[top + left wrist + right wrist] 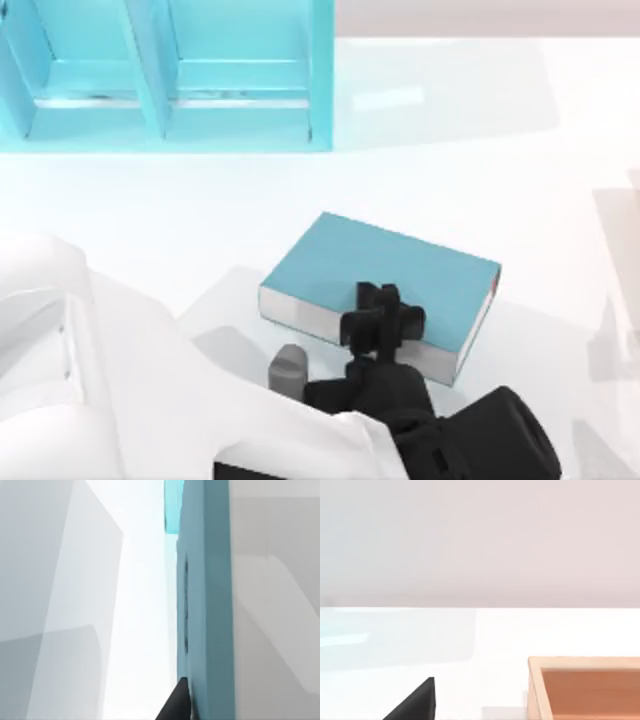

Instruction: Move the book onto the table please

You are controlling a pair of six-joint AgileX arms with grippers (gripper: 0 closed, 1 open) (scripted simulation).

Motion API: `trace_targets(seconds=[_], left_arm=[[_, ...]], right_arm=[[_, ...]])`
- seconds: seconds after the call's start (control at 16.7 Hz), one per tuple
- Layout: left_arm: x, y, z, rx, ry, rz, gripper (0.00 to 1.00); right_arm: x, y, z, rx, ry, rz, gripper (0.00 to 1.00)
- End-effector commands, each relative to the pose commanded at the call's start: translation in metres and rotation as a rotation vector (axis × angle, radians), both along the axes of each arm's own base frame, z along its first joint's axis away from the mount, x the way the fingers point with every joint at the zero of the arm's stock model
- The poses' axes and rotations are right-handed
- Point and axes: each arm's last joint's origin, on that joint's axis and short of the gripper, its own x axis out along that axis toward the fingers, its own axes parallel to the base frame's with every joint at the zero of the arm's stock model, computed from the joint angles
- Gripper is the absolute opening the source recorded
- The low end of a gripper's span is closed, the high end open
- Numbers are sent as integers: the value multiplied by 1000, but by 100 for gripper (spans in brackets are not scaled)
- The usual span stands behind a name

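Nearest the camera in the top view, the left gripper (383, 318) on its black wrist reaches in over the near long edge of the thick teal-blue hardback book (400, 270). Its fingers appear clenched on that edge, one above the cover and one below; the left wrist view agrees, with a dark fingertip (176, 705) pressed against the teal cover (207, 605).

The book is held at the large glossy white table (520, 160); whether its underside fully rests on the surface cannot be told. Its white-grey page edges face the camera, and a small red mark shows at its right end.

By my judgement the task is not yet done: the book is out of the shelf and still held, and what is left is to set it down, if it is not down already, let go and draw the arm back.

Beyond the book, well apart from it toward the far left, stands the turquoise compartmented shelf (170, 80).

The right gripper is parked elsewhere; one dark finger (415, 702) shows in its wrist view (its grip cannot be told), near an orange-brown open wooden box (585, 685). A pale plain wall rises behind the table.
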Motion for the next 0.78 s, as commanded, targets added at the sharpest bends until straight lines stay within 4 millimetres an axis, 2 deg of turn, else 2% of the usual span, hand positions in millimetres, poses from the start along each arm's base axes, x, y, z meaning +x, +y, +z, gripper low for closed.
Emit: trace_targets(seconds=[0.12, 0.78], left_arm=[[0, 0, 0, 0, 0, 0, 0], [0, 0, 0, 0, 0, 0, 83]], right_arm=[[0, 0, 0, 0, 0, 0, 100], [0, 0, 0, 0, 0, 0, 100]])
